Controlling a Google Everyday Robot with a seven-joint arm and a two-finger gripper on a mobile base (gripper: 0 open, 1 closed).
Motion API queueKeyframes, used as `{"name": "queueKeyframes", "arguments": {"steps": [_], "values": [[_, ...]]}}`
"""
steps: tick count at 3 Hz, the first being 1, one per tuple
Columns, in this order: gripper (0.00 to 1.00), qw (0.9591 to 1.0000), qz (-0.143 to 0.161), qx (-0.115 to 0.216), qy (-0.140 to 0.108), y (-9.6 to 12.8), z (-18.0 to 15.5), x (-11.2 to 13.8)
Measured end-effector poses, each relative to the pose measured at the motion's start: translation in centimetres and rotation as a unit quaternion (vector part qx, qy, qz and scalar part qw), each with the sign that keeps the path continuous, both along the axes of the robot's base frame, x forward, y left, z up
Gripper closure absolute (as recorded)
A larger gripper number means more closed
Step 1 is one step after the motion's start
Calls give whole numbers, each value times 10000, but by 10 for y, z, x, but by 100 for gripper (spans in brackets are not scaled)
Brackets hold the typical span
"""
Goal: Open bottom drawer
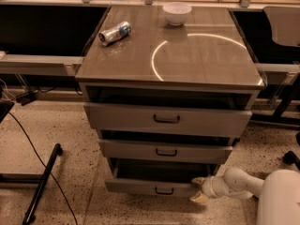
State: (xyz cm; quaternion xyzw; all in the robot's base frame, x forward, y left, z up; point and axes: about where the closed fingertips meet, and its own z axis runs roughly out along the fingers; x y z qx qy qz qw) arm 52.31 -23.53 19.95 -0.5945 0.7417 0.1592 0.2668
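Note:
A grey cabinet holds three drawers. The bottom drawer (140, 187) has the shallowest front, with a small black handle (164, 191) at its centre. It stands pulled out, and its dark inside shows above the front panel. My gripper (198, 190) reaches in from the lower right and sits at the right end of that front panel. Its two pale fingertips (198, 180) are spread apart, one at the panel's top edge and one below it. The middle drawer (164, 151) and the top drawer (166, 120) are each out a little.
On the cabinet top (206, 64) lie a crushed can (115, 33) and a white bowl (176, 12). A black stand leg (42, 184) and a cable lie on the floor at left. A chair base (291, 158) stands at right. Dark benches flank the cabinet.

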Motion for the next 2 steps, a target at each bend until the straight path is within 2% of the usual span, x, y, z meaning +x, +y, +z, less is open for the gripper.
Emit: {"name": "queueKeyframes", "arguments": {"steps": [1,2], "values": [[38,9997,192,2,119,6,3,-28],[37,9987,338,12,374,12,-2,-61]]}}
